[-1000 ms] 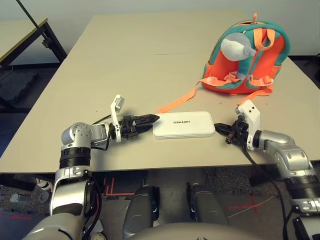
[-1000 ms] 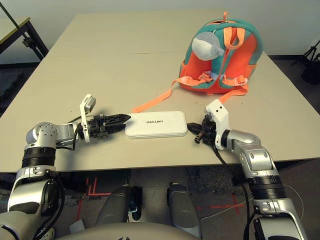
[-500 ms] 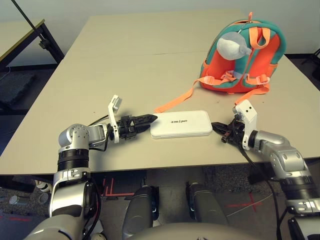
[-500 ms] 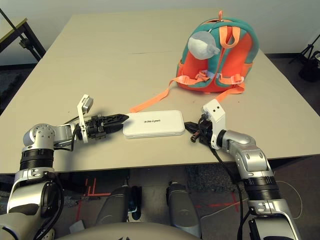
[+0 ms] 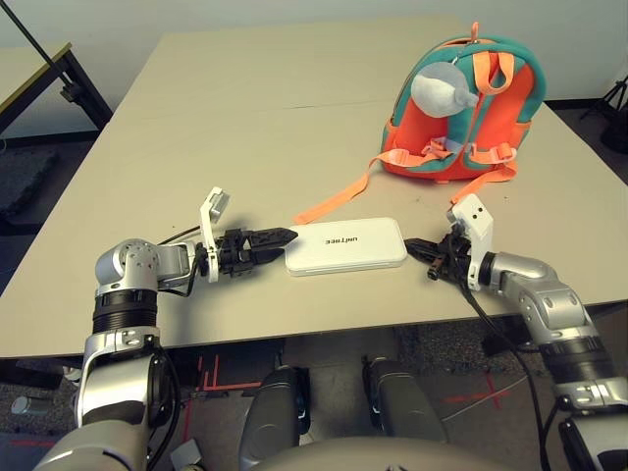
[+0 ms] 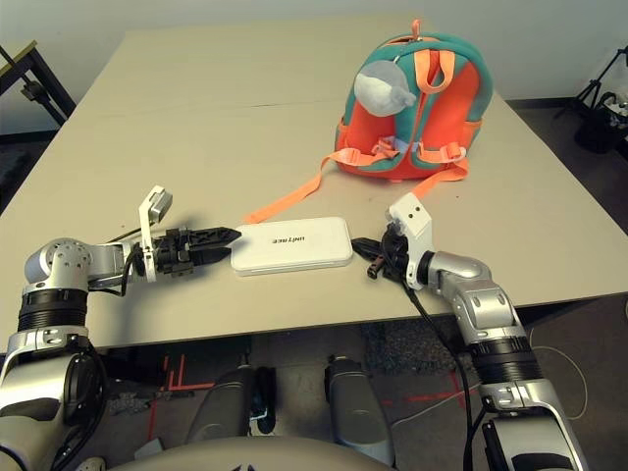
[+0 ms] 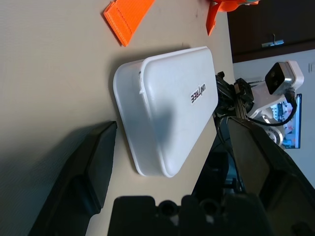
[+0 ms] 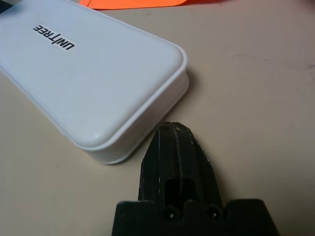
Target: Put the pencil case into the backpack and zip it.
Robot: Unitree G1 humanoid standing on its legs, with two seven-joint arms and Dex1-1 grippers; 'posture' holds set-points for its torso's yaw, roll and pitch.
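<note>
The pencil case (image 5: pixel 346 245), white and flat with its dark lettering facing up, lies near the counter's (image 5: pixel 245 128) front edge, about midway along it. The backpack (image 5: pixel 466 108) stands upright toward the far right of the counter, well apart from the case, its grey plush toy (image 5: pixel 439 90) hanging on the side facing the robot and one orange strap (image 5: pixel 339 196) trailing across the surface to just behind the case. The left pincer (image 5: pixel 278 238), fingers spread wide, points at the case's left end, seemingly just short of touching it. The right pincer (image 5: pixel 417 246), fingers pressed together on nothing, points at the right end, close beside it.
</note>
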